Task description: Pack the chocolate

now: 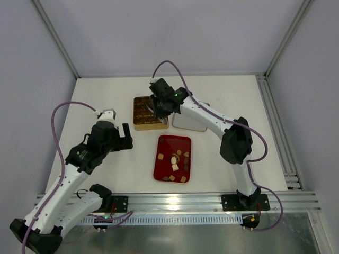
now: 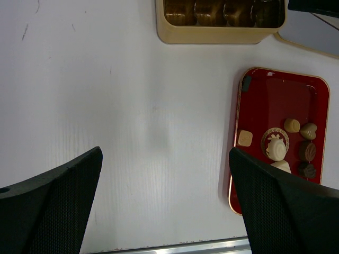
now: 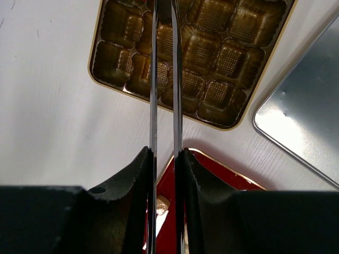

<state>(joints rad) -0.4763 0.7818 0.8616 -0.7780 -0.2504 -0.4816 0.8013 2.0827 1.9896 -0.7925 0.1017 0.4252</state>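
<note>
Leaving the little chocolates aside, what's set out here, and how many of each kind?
Robot arms: 2
Red tray: 1
Gold compartment box: 1
Silver lid: 1
Metal tweezers, clamped in the right gripper: 1
Total: 6

Lab test cell, aluminium frame (image 1: 180,201), white table (image 1: 233,95)

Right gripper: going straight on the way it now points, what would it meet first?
Probably the gold box: the metal tongs held in the right gripper point over its compartments. Height above it is unclear.
</note>
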